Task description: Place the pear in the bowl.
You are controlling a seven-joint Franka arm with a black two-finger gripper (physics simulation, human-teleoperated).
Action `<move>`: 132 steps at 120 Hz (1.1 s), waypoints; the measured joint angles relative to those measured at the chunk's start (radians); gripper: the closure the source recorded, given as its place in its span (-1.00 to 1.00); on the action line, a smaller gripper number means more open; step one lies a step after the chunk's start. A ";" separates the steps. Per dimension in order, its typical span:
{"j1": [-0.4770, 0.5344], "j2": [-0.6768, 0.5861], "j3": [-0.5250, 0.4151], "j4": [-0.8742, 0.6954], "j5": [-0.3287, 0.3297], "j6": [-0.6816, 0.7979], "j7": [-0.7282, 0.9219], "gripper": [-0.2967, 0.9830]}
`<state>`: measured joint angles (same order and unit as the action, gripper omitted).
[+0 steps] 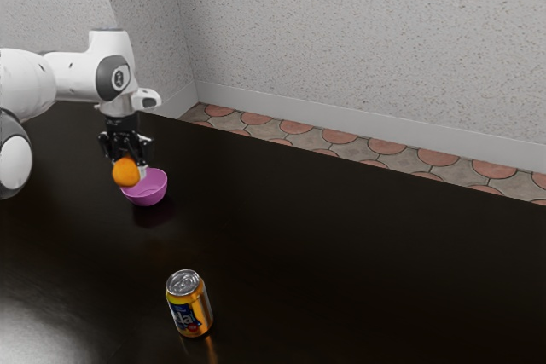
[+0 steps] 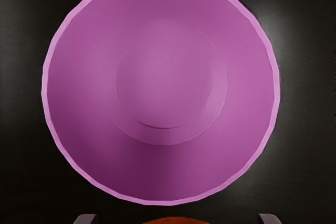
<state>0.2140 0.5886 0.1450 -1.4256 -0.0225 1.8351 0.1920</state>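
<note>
Orange fruit (image 1: 125, 174): hangs clamped between both fingers of gripper (image 1: 130, 169), raised near bowl (image 1: 152, 196); shares dark, glossy table (image 1: 341, 262) with upright can (image 1: 189, 306), well apart; backs onto tiled floor (image 1: 297, 127), speckled wall (image 1: 367, 31).

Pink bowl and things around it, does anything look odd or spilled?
The round orange fruit in my hand looks odd, because the task names a pear. The bowl and can stand upright; no spill shows.

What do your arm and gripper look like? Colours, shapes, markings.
My arm is glossy white, with smooth, rounded segments. A round dark-grey joint cap carries a small pale marking, too small to read; the joint at the exterior view's left edge is also dark grey and white. My gripper has a black, angular body.
</note>
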 joint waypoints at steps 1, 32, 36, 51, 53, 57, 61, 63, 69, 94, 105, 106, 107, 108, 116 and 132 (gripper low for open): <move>0.000 0.003 -0.001 0.005 0.001 0.000 0.001 0.12; 0.007 0.131 -0.029 0.169 0.011 -0.006 0.034 0.11; 0.011 0.140 -0.030 0.173 0.012 -0.006 0.038 0.11; 0.017 0.157 -0.032 0.178 0.012 -0.006 0.051 0.11; 0.017 0.157 -0.032 0.178 0.012 -0.006 0.053 0.10; 0.017 0.158 -0.032 0.178 0.012 -0.006 0.056 0.05; 0.018 0.159 -0.032 0.178 0.011 -0.006 0.061 -0.03; 0.018 0.159 -0.032 0.178 0.010 -0.006 0.063 -0.07; 0.018 0.159 -0.032 0.178 0.007 -0.006 0.069 -0.17; 0.017 0.144 -0.031 0.178 0.003 -0.011 0.093 -0.40; -0.008 0.069 -0.031 0.161 0.003 -0.020 0.101 -0.45; -0.013 0.058 -0.031 0.157 0.003 -0.022 0.102 -0.45; -0.018 0.047 -0.031 0.153 0.003 -0.024 0.102 -0.45; -0.023 0.037 -0.031 0.148 0.003 -0.026 0.103 -0.46; -0.075 -0.067 -0.031 0.080 0.003 -0.037 0.108 -0.48; -0.208 -0.296 -0.029 -0.068 0.008 -0.062 0.118 -0.50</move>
<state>0.0060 0.2927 0.1163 -1.4939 -0.0148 1.7735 0.3104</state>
